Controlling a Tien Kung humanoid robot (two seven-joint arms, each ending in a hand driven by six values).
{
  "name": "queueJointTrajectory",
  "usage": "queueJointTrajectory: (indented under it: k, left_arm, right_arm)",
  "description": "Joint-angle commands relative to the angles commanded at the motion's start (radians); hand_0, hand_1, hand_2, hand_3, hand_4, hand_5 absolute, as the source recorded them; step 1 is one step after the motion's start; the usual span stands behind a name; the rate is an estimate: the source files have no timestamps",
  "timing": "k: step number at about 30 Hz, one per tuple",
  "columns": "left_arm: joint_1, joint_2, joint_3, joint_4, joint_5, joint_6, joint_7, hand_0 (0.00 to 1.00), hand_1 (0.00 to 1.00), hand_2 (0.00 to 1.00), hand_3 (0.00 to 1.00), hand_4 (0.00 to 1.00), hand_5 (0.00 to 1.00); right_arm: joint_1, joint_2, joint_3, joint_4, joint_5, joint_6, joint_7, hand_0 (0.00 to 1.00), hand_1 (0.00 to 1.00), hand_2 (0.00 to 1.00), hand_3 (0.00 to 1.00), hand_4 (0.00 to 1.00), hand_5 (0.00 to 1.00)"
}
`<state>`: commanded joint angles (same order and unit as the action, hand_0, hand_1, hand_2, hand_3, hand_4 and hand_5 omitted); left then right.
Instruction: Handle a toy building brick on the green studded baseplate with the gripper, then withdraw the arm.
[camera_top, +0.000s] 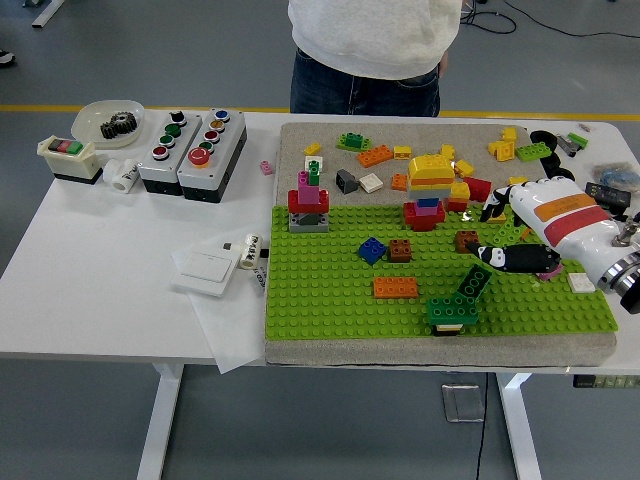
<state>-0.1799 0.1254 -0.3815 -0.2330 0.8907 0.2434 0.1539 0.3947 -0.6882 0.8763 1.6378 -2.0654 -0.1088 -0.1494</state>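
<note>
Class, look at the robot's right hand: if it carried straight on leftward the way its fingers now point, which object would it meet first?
Probably the brown brick, just left of the right hand on the green baseplate. Height is unclear; the hand might pass above it.
</note>
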Motion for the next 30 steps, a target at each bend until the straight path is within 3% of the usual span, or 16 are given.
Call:
queueJointTrajectory:
  k: [3,4,9,10,17,26,30]
  left_arm:
    - [0.0,-0.001,0.0,0.0,-0.001,0.0,0.0,0.734,0.741,0.748,0.606,0.655,0.623]
    - [0.0,-0.001,0.001,-0.001,-0.001,-0.001,0.0,0.737,0.741,0.75,0.607,0.656,0.624]
    - [-0.003,-0.002,0.002,-0.001,-0.005,-0.001,-0.001,0.737,0.741,0.75,0.607,0.656,0.624]
    - [-0.003,-0.002,0.003,-0.001,-0.007,-0.001,-0.002,0.739,0.742,0.751,0.607,0.656,0.624]
    - [-0.004,-0.003,0.001,-0.001,-0.003,-0.002,-0.001,0.738,0.741,0.754,0.608,0.656,0.624]
    - [-0.004,-0.005,-0.001,-0.003,0.0,-0.005,0.0,0.738,0.741,0.758,0.608,0.657,0.626]
    - [-0.004,-0.005,0.001,-0.003,-0.002,-0.006,-0.001,0.74,0.741,0.756,0.608,0.657,0.625]
  right_arm:
    - [0.011,0.007,-0.017,-0.074,-0.009,-0.017,0.033,0.448,0.582,0.664,0.549,0.82,0.594]
    - [0.016,0.01,-0.024,-0.104,-0.015,-0.021,0.048,0.507,0.615,0.682,0.559,0.825,0.586]
    - [0.029,0.019,-0.028,-0.231,-0.096,-0.042,0.149,0.507,0.615,0.682,0.559,0.825,0.586]
    - [0.029,0.019,-0.024,-0.25,-0.118,-0.048,0.17,0.571,0.631,0.69,0.567,0.824,0.563]
    - [0.04,0.004,-0.033,-0.344,-0.204,-0.104,0.284,0.603,0.645,0.707,0.575,0.822,0.542]
    - [0.054,0.003,-0.048,-0.462,-0.204,-0.21,0.36,0.62,0.682,0.751,0.635,0.816,0.499]
    - [0.063,0.003,-0.054,-0.502,-0.204,-0.229,0.373,0.623,0.69,0.77,0.666,0.809,0.483]
